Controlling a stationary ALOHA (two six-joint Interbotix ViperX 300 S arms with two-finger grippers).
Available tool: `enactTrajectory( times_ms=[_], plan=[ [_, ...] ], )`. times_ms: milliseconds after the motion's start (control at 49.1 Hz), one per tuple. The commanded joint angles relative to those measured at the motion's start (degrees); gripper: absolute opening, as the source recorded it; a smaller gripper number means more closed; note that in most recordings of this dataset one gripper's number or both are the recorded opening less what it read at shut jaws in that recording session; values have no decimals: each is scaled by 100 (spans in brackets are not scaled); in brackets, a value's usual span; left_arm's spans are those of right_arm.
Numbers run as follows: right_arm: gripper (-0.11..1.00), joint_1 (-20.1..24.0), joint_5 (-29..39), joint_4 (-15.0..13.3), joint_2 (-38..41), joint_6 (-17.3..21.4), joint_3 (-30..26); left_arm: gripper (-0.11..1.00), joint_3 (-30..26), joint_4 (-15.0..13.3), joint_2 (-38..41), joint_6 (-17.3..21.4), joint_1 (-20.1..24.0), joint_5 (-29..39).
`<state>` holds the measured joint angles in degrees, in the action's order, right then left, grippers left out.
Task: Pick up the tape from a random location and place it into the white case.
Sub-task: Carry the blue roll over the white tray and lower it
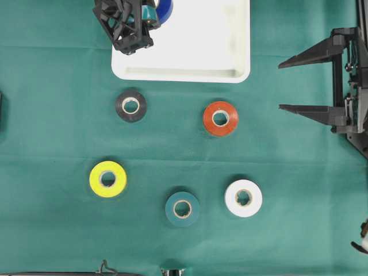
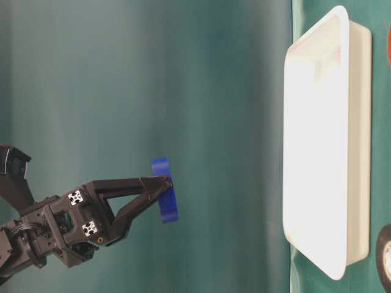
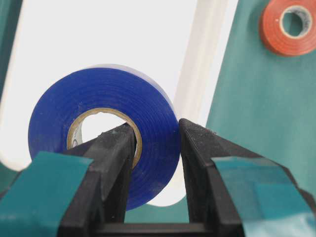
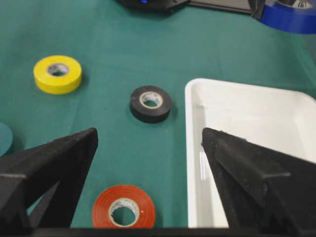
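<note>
The left gripper (image 3: 155,143) is clamped on the blue tape (image 3: 106,131), one finger (image 3: 116,148) through the roll's core and the other against its outer face, so the roll is held roughly flat between them. In the overhead view the left gripper (image 1: 150,16) holds the blue tape (image 1: 164,8) above the left end of the white case (image 1: 190,73), and the table-level view shows the roll in the air, clear of the case (image 2: 327,140). The right gripper (image 1: 305,83) sits at the right side of the worktop (image 1: 57,132) with its jaws spread wide and nothing between them. Five other rolls lie flat on the green cloth in front of the case: black tape (image 1: 130,106), orange tape (image 1: 221,118), yellow tape (image 1: 108,179), teal tape (image 1: 182,209) and white tape (image 1: 243,198), all apart from one another.
</note>
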<state>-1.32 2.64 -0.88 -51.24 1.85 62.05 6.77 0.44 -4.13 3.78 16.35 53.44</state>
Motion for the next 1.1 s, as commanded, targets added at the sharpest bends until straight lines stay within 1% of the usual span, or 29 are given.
enactTrajectory(
  times_ms=[0,183,407,529,896,1018,1079],
  plan=[
    [92,-9,-26,-9,26,-9,-167,23,-88,9,-158,9,-35,-132],
    [92,-9,-26,-26,18,-9,-176,23,-229,9,53,9,-97,-422],
    [92,-9,-35,-18,26,9,-193,23,-650,9,457,9,-114,-431],
    [92,-9,-35,-26,44,9,-193,23,-712,9,536,9,-105,-413],
    [92,-9,-26,-18,70,9,-193,23,-448,9,571,0,-26,-439],
    [92,-9,-35,-18,88,0,-193,23,-211,9,686,0,70,-633],
    [92,-9,-44,-18,114,0,-185,23,-26,9,817,-9,123,-844]
  ],
)
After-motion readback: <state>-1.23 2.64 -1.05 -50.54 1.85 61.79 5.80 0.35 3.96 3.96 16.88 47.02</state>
